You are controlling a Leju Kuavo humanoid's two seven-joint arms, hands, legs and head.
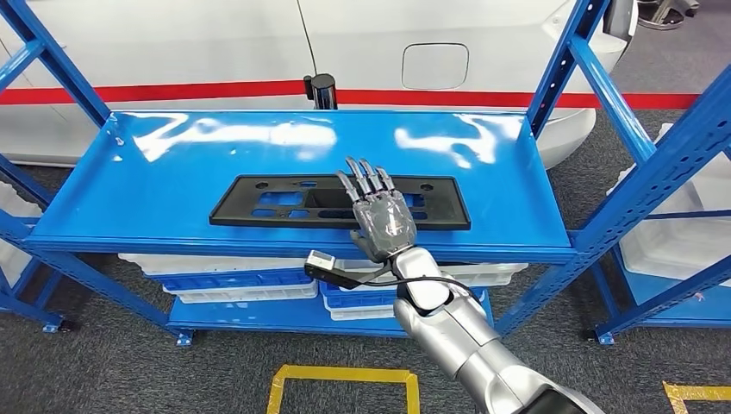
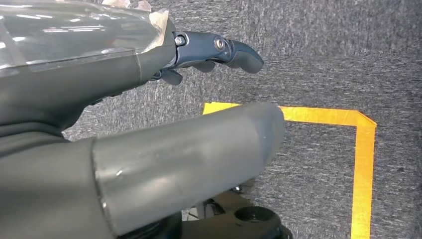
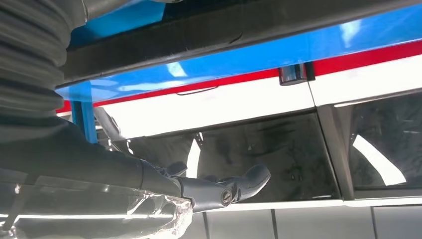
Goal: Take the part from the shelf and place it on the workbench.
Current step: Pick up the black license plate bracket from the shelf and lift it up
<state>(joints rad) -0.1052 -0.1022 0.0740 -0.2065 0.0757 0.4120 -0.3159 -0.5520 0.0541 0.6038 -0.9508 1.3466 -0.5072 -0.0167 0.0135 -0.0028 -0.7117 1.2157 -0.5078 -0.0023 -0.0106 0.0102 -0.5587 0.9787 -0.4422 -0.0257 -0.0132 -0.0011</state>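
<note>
The part point(image 1: 267, 203) is a flat black rectangular plate with several cutouts, lying along the front of the blue shelf's top deck point(image 1: 172, 164). My right hand point(image 1: 384, 220) is stretched out over the part's right-middle section, palm down, fingers straight and spread, holding nothing. In the right wrist view the part's dark edge point(image 3: 224, 35) runs along the blue deck point(image 3: 298, 52), and a gap separates it from my right hand point(image 3: 214, 191). My left hand point(image 2: 149, 99) hangs over the grey carpet, its fingers point(image 2: 224, 50) slightly bent and empty.
A white car body with a red stripe point(image 1: 215, 90) stands behind the shelf, with a black post point(image 1: 321, 86) at the back edge. White and blue bins point(image 1: 241, 278) stand on the lower deck. A second blue rack point(image 1: 672, 172) stands right. Yellow tape point(image 1: 345, 377) marks the floor.
</note>
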